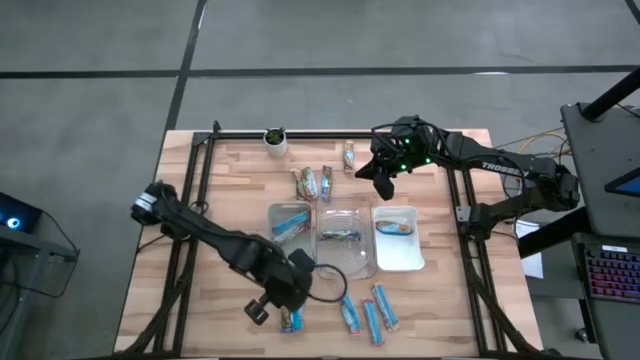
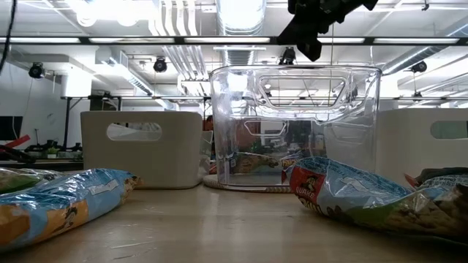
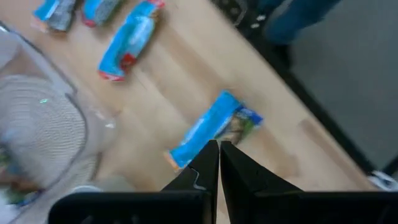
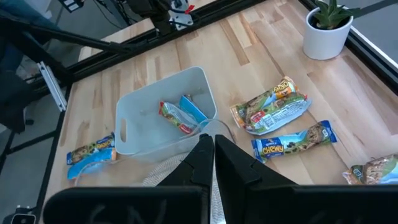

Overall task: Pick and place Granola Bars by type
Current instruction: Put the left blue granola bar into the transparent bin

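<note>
Wooden planks make up the worktop (image 1: 230, 170), which sits on a grey floor. Three trays stand side by side in the middle: a pale one (image 1: 290, 222), a clear one (image 1: 345, 235) and a white one (image 1: 397, 240).

Small granola bars in shiny wrappers lie all around. Each tray has a bar or two inside; the pale tray holds a blue bar and a red-and-green bar (image 4: 177, 117). Beyond the trays, near a little white pot with a green plant (image 1: 275, 140), a few bars (image 1: 312, 183) lie close together. One there is tan and green (image 4: 270, 106), and one beside it is blue with the word CHEWY (image 4: 292, 142). On the near side of the trays, three blue bars (image 1: 368, 312) lie in a row.

The left tool (image 3: 219, 149) is closed with nothing in it. It hangs over one more blue bar (image 3: 211, 127) near the worktop's front edge. This bar has a green end and an orange tip.

The right tool (image 4: 207, 144) is closed and empty too. It hangs above the far side of the white tray.
</note>
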### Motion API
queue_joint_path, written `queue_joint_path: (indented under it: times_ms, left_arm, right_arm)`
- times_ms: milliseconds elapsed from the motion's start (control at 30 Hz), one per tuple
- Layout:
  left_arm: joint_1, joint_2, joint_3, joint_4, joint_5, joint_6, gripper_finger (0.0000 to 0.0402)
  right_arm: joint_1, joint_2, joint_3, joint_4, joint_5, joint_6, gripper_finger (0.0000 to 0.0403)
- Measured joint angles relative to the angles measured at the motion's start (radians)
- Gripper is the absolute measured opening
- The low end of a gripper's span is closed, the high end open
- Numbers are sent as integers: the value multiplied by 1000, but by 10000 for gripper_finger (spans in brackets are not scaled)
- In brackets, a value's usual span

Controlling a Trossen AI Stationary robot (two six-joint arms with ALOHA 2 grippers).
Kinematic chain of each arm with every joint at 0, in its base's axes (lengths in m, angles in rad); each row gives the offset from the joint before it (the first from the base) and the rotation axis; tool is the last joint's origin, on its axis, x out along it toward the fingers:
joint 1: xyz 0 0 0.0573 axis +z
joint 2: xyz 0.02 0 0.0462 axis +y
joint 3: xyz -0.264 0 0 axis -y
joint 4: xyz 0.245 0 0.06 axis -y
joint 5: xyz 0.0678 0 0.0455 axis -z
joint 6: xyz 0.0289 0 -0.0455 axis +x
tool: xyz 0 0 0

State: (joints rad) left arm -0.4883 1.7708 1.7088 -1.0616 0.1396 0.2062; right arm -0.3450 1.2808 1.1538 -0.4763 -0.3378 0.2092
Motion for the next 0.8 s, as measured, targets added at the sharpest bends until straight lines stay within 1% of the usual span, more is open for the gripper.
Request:
queue_joint_path:
  times_ms: [67, 133, 233, 333, 500, 600, 800]
  left_arm:
    - [-19, 27, 26, -46, -64, 12, 1]
    - [-30, 48, 47, -114, -96, 38, 1]
    - [-35, 58, 54, -199, -98, 56, 1]
    - [-34, 60, 54, -240, -99, 67, 1]
    - [-35, 59, 63, -244, -99, 86, 7]
    - [-36, 57, 66, -243, -99, 89, 34]
    - [-40, 57, 64, -228, -100, 113, 118]
  right_arm:
    - [0, 0, 0, 0, 0, 9, 9]
    - [0, 0, 0, 0, 0, 23, 9]
    - [0, 0, 0, 0, 0, 32, 9]
    - [0, 0, 0, -8, 0, 83, 9]
    - [0, 0, 0, -22, 24, 121, 9]
    - [0, 0, 0, -22, 27, 125, 9]
    - [0, 0, 0, -22, 30, 132, 9]
